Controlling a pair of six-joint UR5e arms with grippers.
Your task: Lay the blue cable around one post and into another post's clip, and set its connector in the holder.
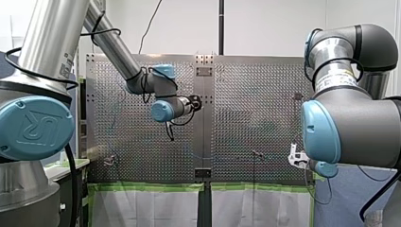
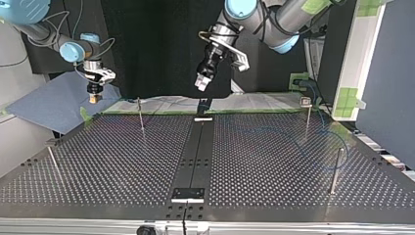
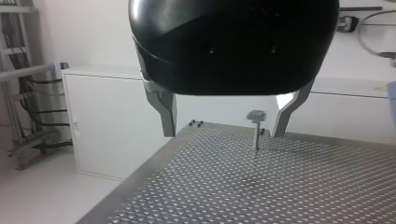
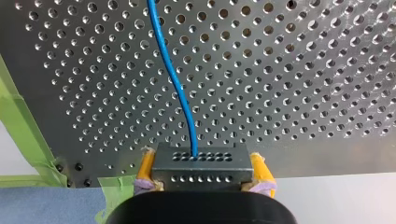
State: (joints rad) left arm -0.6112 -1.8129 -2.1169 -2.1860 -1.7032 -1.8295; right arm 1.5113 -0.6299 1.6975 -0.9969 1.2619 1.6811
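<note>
Early stage, by the look of it — right gripper (image 4: 201, 158) was clamped on the connector (image 4: 201, 170) near the table's (image 2: 244, 161) far corner, upper left of the top view, blue cable (image 4: 177, 84) lying loose across the table, left gripper (image 2: 202, 84) spread and empty at top centre — routing and seating all remained.
</note>
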